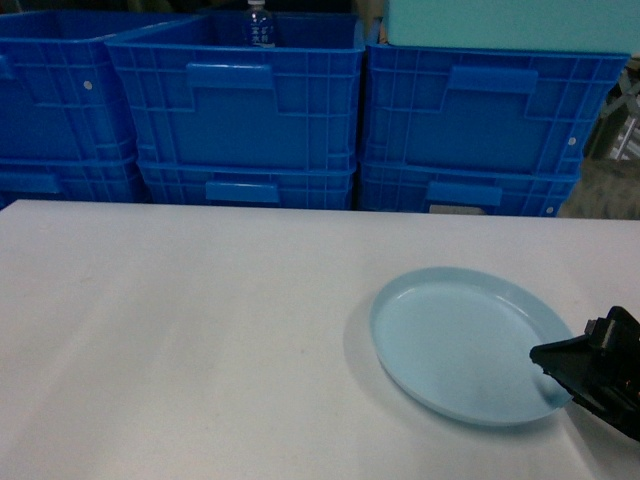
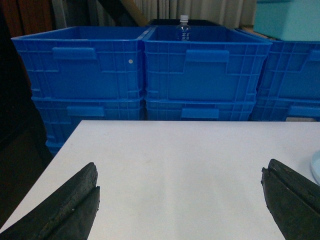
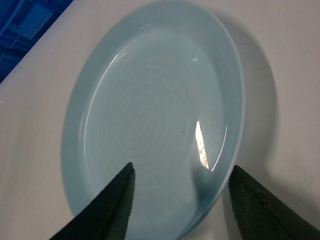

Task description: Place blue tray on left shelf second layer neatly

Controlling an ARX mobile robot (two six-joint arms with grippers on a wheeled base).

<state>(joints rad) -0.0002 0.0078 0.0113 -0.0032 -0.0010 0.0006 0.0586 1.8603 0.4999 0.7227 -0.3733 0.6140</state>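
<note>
Blue tray (image 1: 465,343) lies flat on the white table (image 1: 180,340), toward four o'clock in the head view, not yet lifted. Going left to right, the left gripper (image 2: 180,200) hangs over bare tabletop with its fingers spread wide and nothing between them, facing the stacked dark-blue crates (image 2: 145,75) at twelve o'clock, where a water bottle (image 2: 183,28) stands in one; only a sliver of the tray's rim shows at that view's three o'clock edge. At the tray's four o'clock rim the right gripper (image 1: 560,372) is closing in for the pick, its jaws spread with one finger over the dish's floor and the other outside the rim, neither clearly touching. By the look of it the grasp is the step in hand; the next move calls for pinching the low rim firmly, since the glossy plastic may slip. The right wrist view alone shows this straddle of the rim; the head and left wrist views show the pale teal box (image 1: 510,22) on the right-hand crates. No shelf appears in any view.
</note>
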